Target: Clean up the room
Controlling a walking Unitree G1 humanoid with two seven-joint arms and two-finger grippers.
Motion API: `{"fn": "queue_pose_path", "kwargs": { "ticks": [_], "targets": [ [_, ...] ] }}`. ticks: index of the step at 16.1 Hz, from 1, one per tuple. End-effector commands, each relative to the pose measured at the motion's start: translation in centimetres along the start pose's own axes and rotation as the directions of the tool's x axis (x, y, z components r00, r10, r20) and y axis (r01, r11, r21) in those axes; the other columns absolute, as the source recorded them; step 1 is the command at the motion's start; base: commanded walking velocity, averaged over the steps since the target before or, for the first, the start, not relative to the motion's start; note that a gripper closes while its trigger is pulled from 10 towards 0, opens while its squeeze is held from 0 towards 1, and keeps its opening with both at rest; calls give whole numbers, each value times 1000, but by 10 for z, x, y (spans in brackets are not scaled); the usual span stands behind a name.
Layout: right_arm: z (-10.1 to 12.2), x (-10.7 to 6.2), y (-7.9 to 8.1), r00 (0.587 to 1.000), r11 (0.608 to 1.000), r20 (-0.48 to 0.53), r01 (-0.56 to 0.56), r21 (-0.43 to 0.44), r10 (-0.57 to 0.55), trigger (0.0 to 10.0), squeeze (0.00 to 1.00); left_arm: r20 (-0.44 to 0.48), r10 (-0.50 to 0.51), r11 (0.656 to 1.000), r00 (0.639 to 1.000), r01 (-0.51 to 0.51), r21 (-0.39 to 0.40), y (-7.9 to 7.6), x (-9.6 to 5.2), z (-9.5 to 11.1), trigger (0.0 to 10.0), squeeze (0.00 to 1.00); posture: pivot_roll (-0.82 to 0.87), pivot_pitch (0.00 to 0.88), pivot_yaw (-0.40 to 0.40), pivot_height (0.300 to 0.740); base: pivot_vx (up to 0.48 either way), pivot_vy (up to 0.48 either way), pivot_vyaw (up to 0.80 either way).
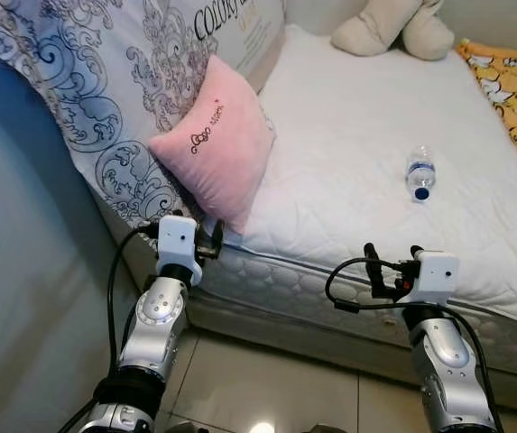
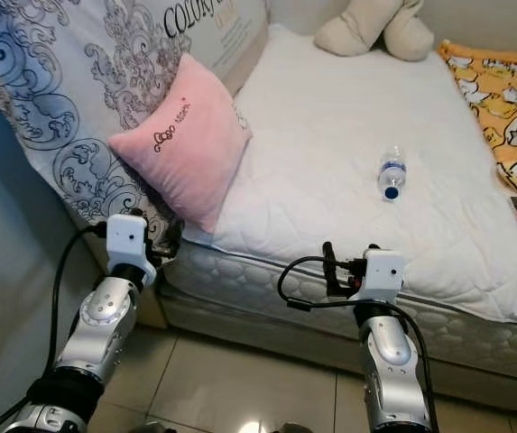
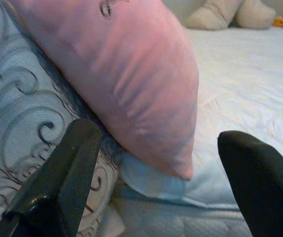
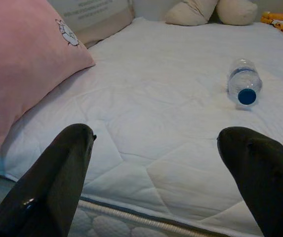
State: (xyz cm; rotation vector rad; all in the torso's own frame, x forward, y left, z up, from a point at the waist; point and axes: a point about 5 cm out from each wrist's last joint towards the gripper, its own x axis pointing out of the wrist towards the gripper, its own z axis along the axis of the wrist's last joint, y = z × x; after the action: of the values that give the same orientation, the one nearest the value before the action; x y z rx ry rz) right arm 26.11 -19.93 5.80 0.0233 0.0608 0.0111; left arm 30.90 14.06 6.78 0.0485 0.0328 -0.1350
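Reading "COLOR", patterned pillow, labelled bottle

A plush pink pillow is resting on the quilted white cloth mattress; the clear plastic bottle is glinting; glossy floor tiles are shining.

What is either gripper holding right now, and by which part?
Nothing. The left gripper is open just short of the pink pillow's lower corner; the right gripper is open at the mattress edge, facing the water bottle.
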Motion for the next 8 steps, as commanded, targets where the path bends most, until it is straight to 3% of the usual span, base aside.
{"fn": "queue_pose_path", "kwargs": {
  "ticks": [1, 7, 8],
  "targets": [
    [0, -2, -3, 1000, 1000, 9, 16, 8, -16, 10000, 1000, 20, -13, 1000, 1000, 13, 4, -3, 4, 5, 10000, 0, -96, 0, -23, 719, 0, 0, 0],
    [-8, -7, -13, 998, 997, -40, 54, -50, -56, 10000, 1000, -19, -39, 999, 999, 39, 10, -10, 7, -2, 10000, 0, -115, 0, -15, 699, 0, 0, 0],
    [-10, -6, -14, 996, 997, -57, 67, -44, -70, 10000, 0, -37, -50, 999, 998, 50, 2, -12, 8, -6, 10000, 0, -119, 0, -20, 699, 0, 0, 0]
  ]
}}
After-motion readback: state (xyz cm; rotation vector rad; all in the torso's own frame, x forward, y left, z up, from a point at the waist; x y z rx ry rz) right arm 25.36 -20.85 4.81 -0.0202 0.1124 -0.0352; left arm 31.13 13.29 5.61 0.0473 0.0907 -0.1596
